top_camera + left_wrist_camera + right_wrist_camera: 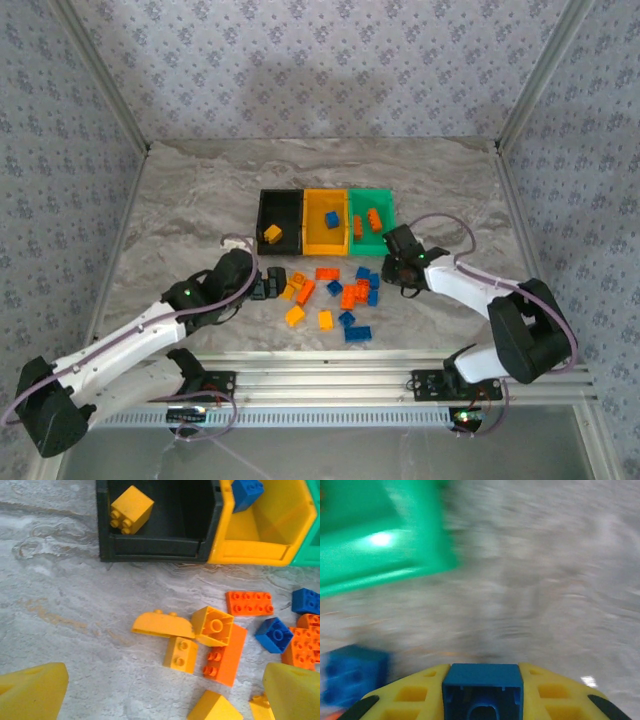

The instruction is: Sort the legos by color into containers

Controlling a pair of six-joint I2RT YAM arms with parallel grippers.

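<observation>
**A:** What's the right arm doing here?

**B:** The right gripper (402, 268) is clamped on a blue brick (482, 682), with the jaws pinched nearly together around it. It sits just below the green bin (372, 243), right of the loose pile.

**A:** Which bin does it go in?

**B:** My guess is the yellow-orange bin (326, 252) in the middle, since there's already a blue one (332, 219) in there. I'd lift clear of the green rim, slide left and release low so it doesn't bounce out.

**A:** And the left?

**B:** The left gripper (160, 695) has its jaws wide apart and is holding nothing. It hovers over the yellow bricks (181, 654), with the black bin (150, 550) at the top of its view.
</observation>
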